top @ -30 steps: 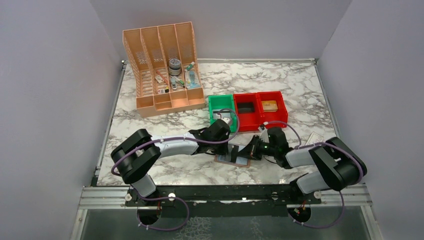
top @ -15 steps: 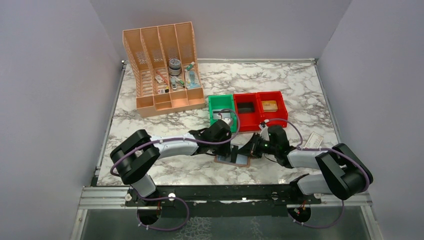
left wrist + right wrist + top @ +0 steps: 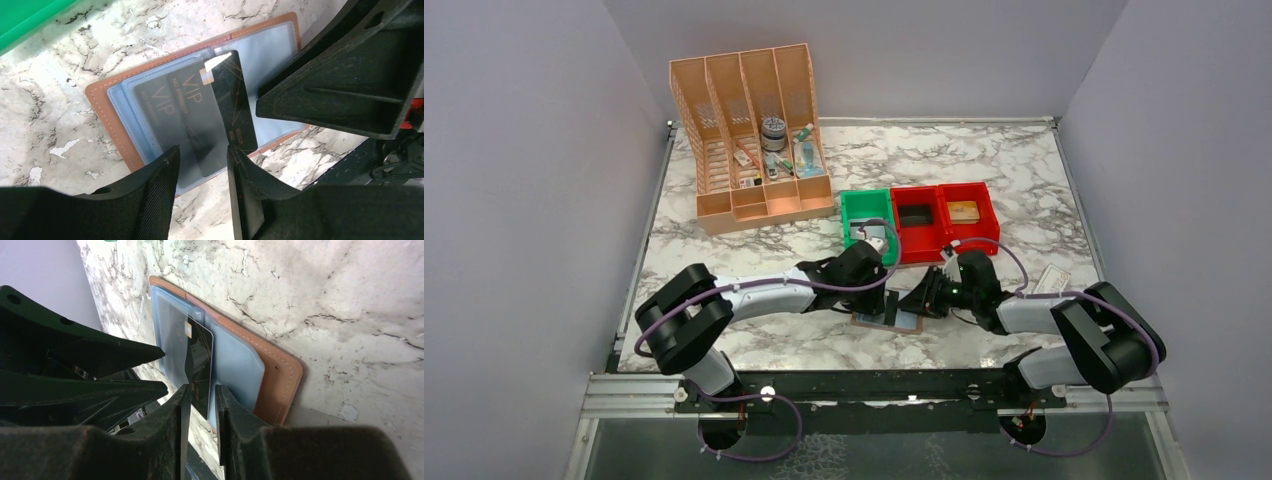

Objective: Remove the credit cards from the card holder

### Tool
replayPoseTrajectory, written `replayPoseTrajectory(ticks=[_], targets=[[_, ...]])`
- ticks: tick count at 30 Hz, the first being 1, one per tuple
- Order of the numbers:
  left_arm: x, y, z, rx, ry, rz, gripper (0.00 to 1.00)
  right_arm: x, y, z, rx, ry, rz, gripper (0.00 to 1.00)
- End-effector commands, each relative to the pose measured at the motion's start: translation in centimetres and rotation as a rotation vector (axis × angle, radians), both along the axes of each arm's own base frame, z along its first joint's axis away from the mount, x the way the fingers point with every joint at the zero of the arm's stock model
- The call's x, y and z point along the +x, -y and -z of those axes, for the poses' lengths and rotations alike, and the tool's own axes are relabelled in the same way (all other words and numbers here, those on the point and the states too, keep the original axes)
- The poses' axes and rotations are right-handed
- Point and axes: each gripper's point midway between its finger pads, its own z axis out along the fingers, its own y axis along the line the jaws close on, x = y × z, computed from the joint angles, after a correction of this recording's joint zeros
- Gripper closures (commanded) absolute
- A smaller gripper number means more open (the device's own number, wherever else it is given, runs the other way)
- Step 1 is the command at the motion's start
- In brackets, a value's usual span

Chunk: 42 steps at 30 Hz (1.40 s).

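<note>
The card holder point(image 3: 107, 107) lies open directly beneath both grippers, just where it was 1 second ago. The right gripper point(image 3: 201, 389) has edged closer to the left gripper point(image 3: 202, 152). 1 of the credit cards point(image 3: 235, 95) sticks out askew between the right fingers, which are nearly together; whether they truly pinch it I cannot tell. The left fingers stand slightly spread above the pocketed cards.
</note>
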Motion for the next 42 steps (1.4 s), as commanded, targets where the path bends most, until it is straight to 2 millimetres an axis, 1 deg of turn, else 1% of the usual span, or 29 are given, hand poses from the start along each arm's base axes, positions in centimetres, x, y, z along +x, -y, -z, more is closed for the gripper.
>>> replayPoseTrajectory(ticks=[1, 3, 6, 10, 16, 18, 21, 24, 29, 34, 36, 38, 42], targets=[[-0.9, -0.9, 1.8, 0.062, -0.034, 0.025, 0.61, 0.3, -0.1, 0.3, -0.017, 0.006, -0.01, 0.74], [-1.3, -1.6, 3.1, 0.104, -0.06, 0.021, 0.67, 0.2, -0.1, 0.6, -0.022, -0.005, -0.018, 0.73], [-2.0, -2.0, 4.2, 0.136, -0.077, 0.024, 0.72, 0.1, -0.1, 1.1, -0.027, -0.02, -0.023, 0.73], [-2.7, -2.5, 4.9, 0.156, -0.094, 0.026, 0.77, -0.5, -0.4, 1.7, -0.003, -0.047, -0.038, 0.73], [-3.1, -2.8, 5.2, 0.164, -0.101, 0.022, 0.78, -0.7, -1.3, 1.0, 0.085, -0.047, -0.055, 0.74], [-3.1, -2.7, 5.2, 0.163, -0.1, 0.021, 0.79, -0.6, -1.5, 0.5, 0.107, -0.037, -0.06, 0.78], [-2.9, -2.6, 5.0, 0.16, -0.095, 0.019, 0.79, -0.3, -1.4, 0.3, 0.097, -0.023, -0.045, 0.88], [-2.8, -2.7, 4.9, 0.162, -0.089, 0.014, 0.79, 0.0, -0.9, 0.3, 0.063, -0.011, -0.025, 0.98], [-2.4, -2.5, 4.3, 0.155, -0.07, 0.006, 0.79, 0.5, -0.1, 0.0, 0.002, 0.027, -0.008, 0.99], [-2.0, -2.6, 4.1, 0.155, -0.052, -0.013, 0.78, 1.2, 2.0, -0.2, -0.114, 0.078, 0.064, 0.99], [-1.8, -2.4, 3.9, 0.15, -0.047, -0.016, 0.77, 1.4, 2.7, -0.9, -0.147, 0.119, 0.083, 0.99], [-1.7, -2.2, 3.6, 0.14, -0.04, -0.02, 0.77, 1.9, 3.5, -2.2, -0.178, 0.184, 0.111, 0.99], [-1.2, -1.5, 2.2, 0.097, -0.009, -0.019, 0.76, 2.9, 5.2, -4.5, -0.245, 0.301, 0.173, 0.99]])
